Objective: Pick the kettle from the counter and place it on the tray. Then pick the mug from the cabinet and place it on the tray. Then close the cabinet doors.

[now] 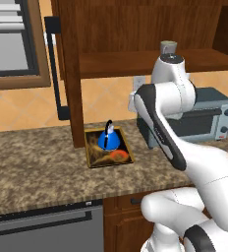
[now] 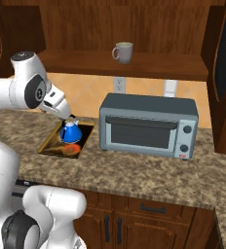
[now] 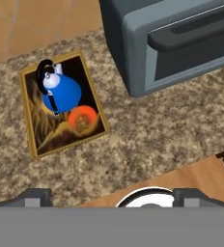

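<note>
We count one kettle (image 1: 108,139), blue, standing on one tray (image 1: 93,153). That tray is our landmark. Beside the tray, to its right in the base views, sits one toaster oven (image 2: 146,125), with two knobs (image 2: 185,138) on its front. Above the tray and over toward the oven side, one mug (image 2: 123,52) rests on one shelf (image 2: 85,62). Behind the tray, on the tiled wall, we count one wall outlet (image 2: 119,84). Under the tray runs one counter (image 2: 134,172).
</note>
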Motion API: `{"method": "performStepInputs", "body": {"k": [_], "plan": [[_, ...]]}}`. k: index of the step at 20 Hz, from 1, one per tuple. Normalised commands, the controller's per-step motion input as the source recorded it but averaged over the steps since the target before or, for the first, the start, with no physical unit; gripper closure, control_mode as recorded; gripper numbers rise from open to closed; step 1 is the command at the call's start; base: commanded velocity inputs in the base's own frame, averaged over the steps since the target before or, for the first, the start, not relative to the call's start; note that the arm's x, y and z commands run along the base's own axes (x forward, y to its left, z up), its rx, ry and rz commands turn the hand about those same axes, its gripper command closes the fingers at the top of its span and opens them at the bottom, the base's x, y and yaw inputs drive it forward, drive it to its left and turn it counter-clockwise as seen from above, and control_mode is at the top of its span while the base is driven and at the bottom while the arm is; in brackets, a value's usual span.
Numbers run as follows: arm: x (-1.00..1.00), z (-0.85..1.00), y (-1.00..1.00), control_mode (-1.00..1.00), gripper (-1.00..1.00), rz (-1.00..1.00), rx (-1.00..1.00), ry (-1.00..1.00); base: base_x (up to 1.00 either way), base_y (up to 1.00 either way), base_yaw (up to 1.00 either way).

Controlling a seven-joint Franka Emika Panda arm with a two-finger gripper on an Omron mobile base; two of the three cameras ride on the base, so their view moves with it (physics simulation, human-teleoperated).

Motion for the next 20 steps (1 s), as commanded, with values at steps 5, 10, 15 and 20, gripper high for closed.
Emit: {"method": "performStepInputs", "body": {"k": [5, 10, 15, 20], "plan": [[-0.01, 0.01, -0.03, -1.0, -1.0, 0.0, 0.01, 0.0, 0.0, 0.0, 0.0], [0.06, 0.73, -0.15, -1.0, -1.0, -0.01, 0.0, -0.03, 0.0, 0.0, 0.0], [0.45, 0.82, -0.37, -1.0, -1.0, -0.05, -0.17, -0.19, 0.0, 0.0, 0.0], [0.75, 0.56, -0.43, -1.0, -1.0, -0.19, -0.3, -0.13, 0.0, 0.0, 0.0]]}}
